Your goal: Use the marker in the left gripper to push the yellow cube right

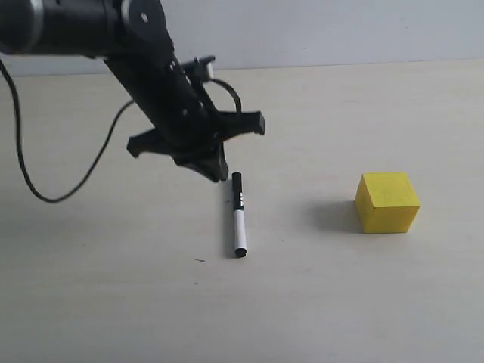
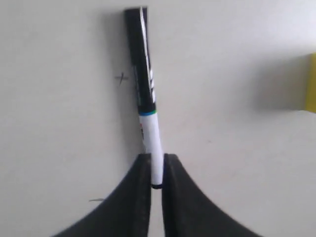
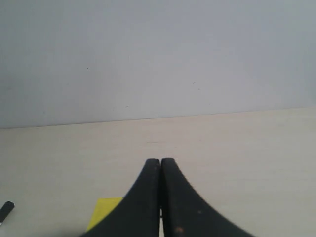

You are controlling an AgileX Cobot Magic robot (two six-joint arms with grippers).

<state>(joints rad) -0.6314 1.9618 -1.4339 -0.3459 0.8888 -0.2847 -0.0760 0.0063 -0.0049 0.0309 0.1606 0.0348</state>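
The marker (image 1: 238, 215) lies lengthwise on the pale table, its upper black end beside the fingertips of my left gripper (image 1: 219, 171). In the left wrist view the left gripper (image 2: 157, 158) is closing above the marker (image 2: 145, 94), not yet holding it: the jaws frame the white barrel near its small black end, and the long black part points away. The yellow cube (image 1: 387, 202) stands on the table well to the right of the marker, apart from it; its edge (image 2: 311, 81) shows at the frame border. My right gripper (image 3: 160, 161) is shut and empty, with the cube (image 3: 105, 210) partly hidden behind it.
A black cable (image 1: 30, 174) loops down from the left arm over the table's left side. A small dark mark (image 1: 199, 261) sits on the tabletop near the marker. A plain wall (image 3: 158, 59) rises behind the table's far edge.
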